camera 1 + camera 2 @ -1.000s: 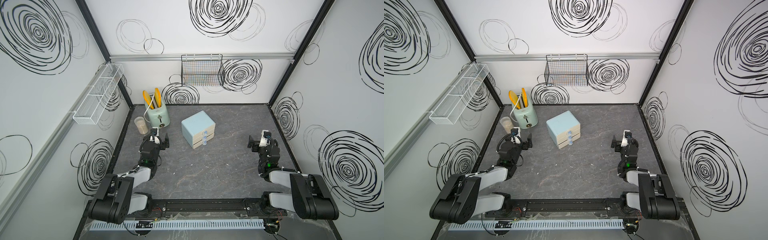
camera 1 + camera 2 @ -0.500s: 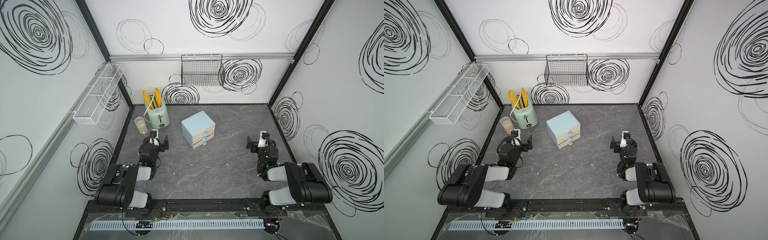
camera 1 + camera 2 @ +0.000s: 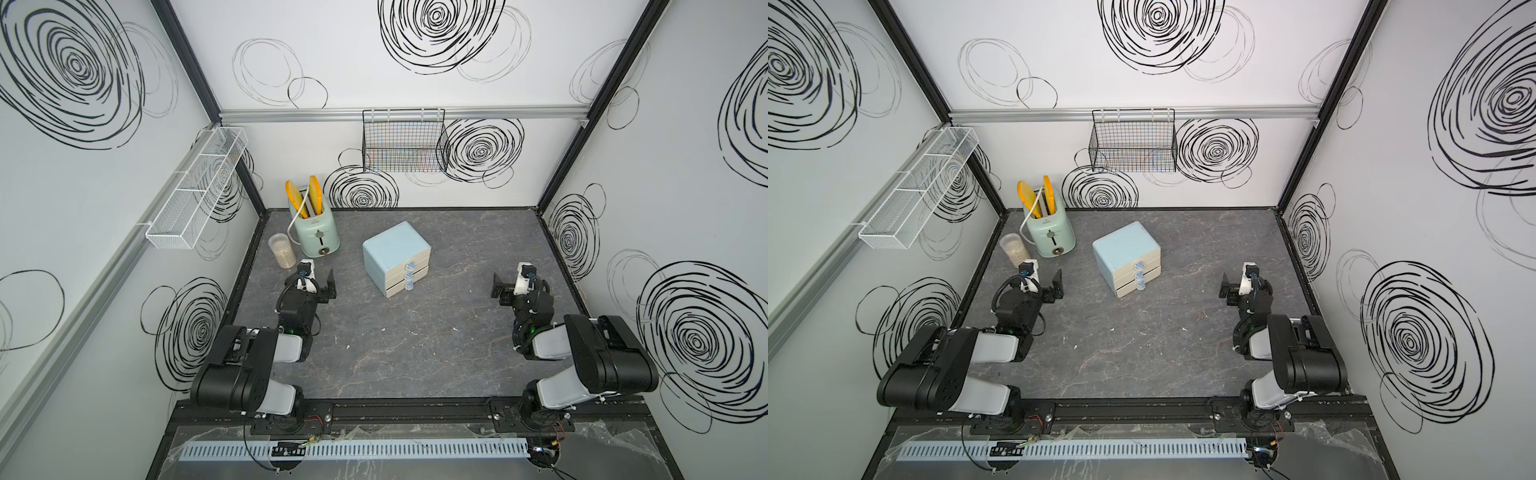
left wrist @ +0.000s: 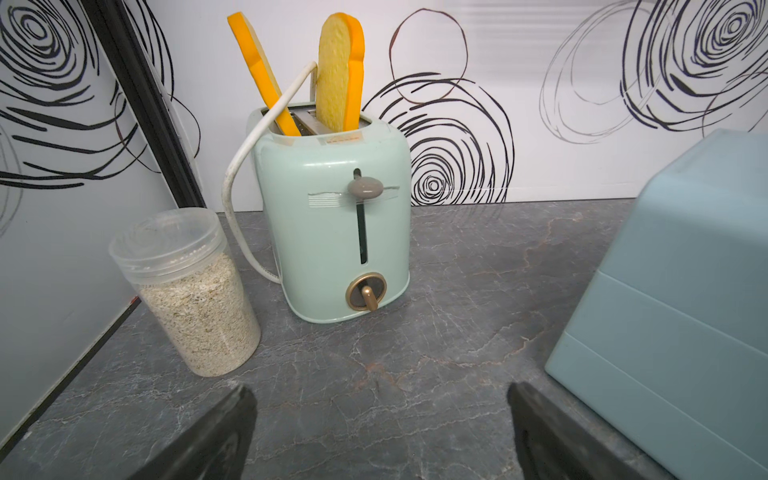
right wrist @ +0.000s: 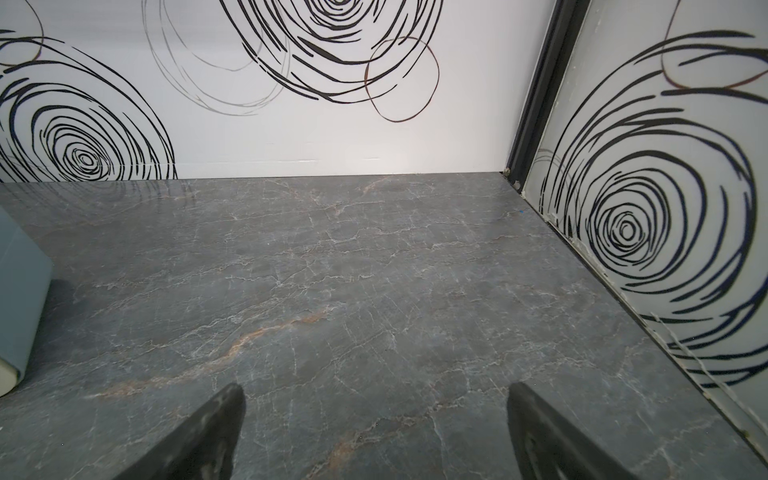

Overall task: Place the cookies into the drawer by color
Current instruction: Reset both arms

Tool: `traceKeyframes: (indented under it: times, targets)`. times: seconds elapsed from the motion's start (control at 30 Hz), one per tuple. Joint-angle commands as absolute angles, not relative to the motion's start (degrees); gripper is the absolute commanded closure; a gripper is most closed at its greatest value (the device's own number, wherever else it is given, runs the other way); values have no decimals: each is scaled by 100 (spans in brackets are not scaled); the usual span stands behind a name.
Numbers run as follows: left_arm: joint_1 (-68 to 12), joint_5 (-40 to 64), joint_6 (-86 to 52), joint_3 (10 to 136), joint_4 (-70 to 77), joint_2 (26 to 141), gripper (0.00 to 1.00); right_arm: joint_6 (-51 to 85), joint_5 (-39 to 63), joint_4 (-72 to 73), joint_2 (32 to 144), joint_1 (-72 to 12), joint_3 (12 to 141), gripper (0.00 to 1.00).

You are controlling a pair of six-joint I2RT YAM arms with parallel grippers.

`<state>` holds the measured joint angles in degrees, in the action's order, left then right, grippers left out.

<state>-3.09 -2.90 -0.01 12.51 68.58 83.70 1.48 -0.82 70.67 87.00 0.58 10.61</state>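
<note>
Mid-table, on the grey marble-look tabletop (image 3: 415, 340), stands the drawer (image 3: 394, 253): a small pale-blue boxy chest w/ three cream fronts & clear round knobs. It's angled so the knobs face the arms, prob. so either one can reach & pull. All three fronts sit flush shut. No cookies show on the tabletop in any view; whether they're inside, can't tell. The black parallel-jaw left gripper (image 3: 319, 286) & right gripper (image 3: 510, 291) sit low on folded arms, well apart from the chest on either side. Jaws are spread wide w/ nothing between them, which reads as a parked pose. A mint-green toaster (image 3: 318, 237) w/ two yellow-orange bread slices (image 3: 316, 197) & a clear lidded jar of oats (image 3: 282, 250) are tucked in the back-left corner, out of the work zone.
</note>
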Motion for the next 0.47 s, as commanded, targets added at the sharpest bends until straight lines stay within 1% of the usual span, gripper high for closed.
traceKeyframes:
  times: [0.0, 0.43]
  targets:
    - [-289, -347, -35, 1205, 7304, 8398, 2, 97, -97, 7238, 8671, 59, 1169, 1]
    - [-297, -360, -26, 1219, 7293, 8394, 2, 84, -86, 7281, 8644, 53, 1128, 1]
